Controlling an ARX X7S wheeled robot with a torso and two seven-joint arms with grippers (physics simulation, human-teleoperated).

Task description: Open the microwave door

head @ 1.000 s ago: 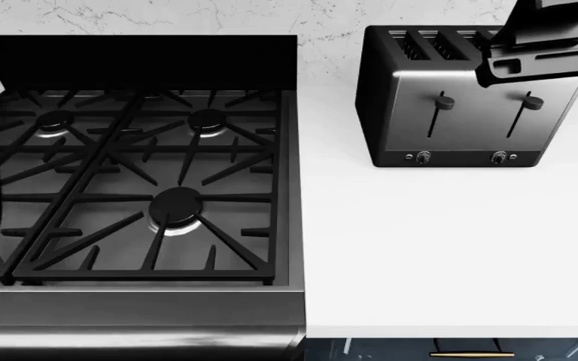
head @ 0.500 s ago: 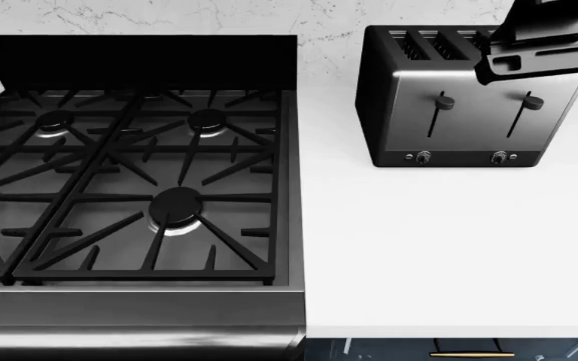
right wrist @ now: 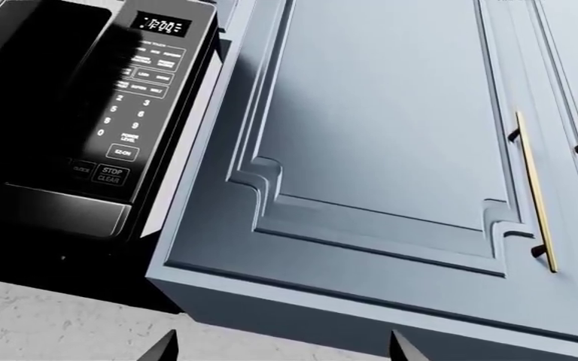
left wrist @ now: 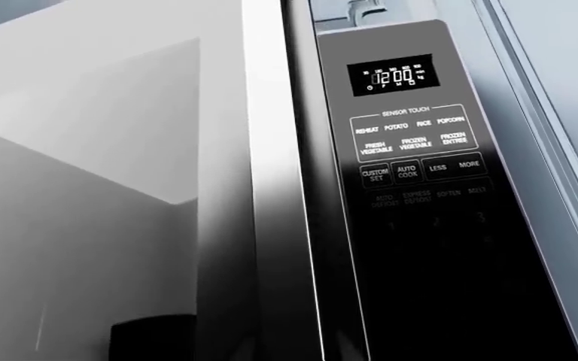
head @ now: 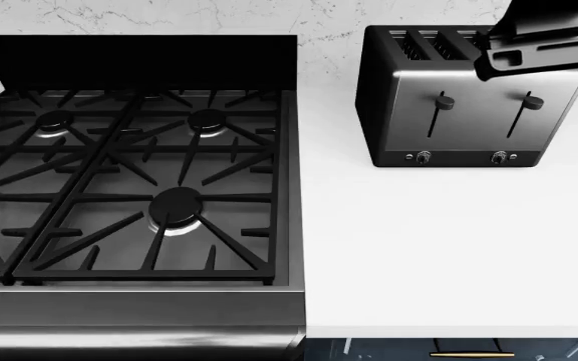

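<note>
The microwave (left wrist: 415, 173) fills the left wrist view at very close range. Its control panel has a lit display, and its glass door (left wrist: 108, 195) ends in a steel edge strip (left wrist: 274, 188) beside the panel. My left gripper's fingers are lost in the dark at that view's lower edge. The right wrist view shows the microwave (right wrist: 58, 113) from further off, with its dark door standing ajar. My right gripper (right wrist: 281, 350) is open, its two pointed fingertips (right wrist: 163, 347) wide apart and holding nothing. The right arm (head: 540, 45) is raised over the toaster.
A blue-grey wall cabinet (right wrist: 369, 135) with brass handles (right wrist: 533, 192) hangs beside the microwave. Below are a gas stove (head: 138, 180) with black grates, a white counter (head: 450, 248) and a steel toaster (head: 465, 98) against the marble wall.
The dark left arm at the head view's left edge has moved out of sight. The right arm has shifted slightly upward over the toaster.
</note>
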